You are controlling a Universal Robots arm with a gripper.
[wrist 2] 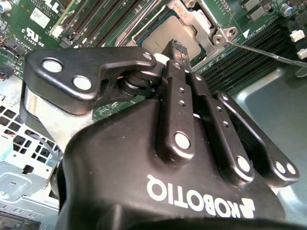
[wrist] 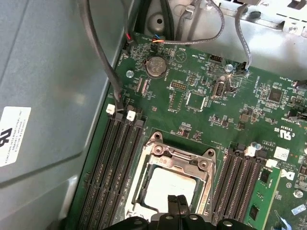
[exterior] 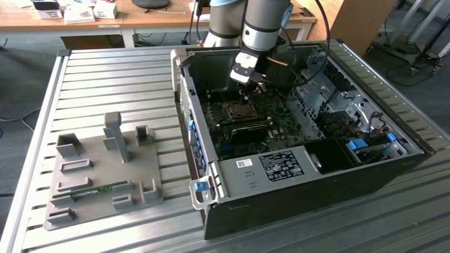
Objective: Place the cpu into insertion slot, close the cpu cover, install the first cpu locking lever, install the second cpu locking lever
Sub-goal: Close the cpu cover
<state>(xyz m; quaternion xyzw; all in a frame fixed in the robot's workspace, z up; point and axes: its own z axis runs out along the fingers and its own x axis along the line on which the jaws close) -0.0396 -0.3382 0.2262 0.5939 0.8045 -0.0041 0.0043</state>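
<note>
Because the gripper [wrist: 177, 202] has its two fingers drawn fully together with nothing between them, it holds nothing, and its fingertips [wrist 2: 174, 47] come down as a single blunt point. The cpu [wrist: 165, 189] lies straight beneath that point, along the fingers' own line; in both wrist views the tips sit over the chip's near edge, touching it or just short of it, which I cannot tell apart. The chip is square, so it has no long axis to line up with. Its top is a pale, matt silver-grey and it rests flat and level in the insertion slot [wrist: 139, 191]. Around it, the cpu cover [wrist: 180, 158] appears folded down, its window framing the chip. In the second wrist view a thin lever rod [wrist 2: 268, 51] runs out from the socket corner, seemingly unlatched. Memory slots [wrist: 110, 163] flank the socket on the green circuit board [wrist: 192, 76], inside the open computer case [exterior: 295, 184].
</note>
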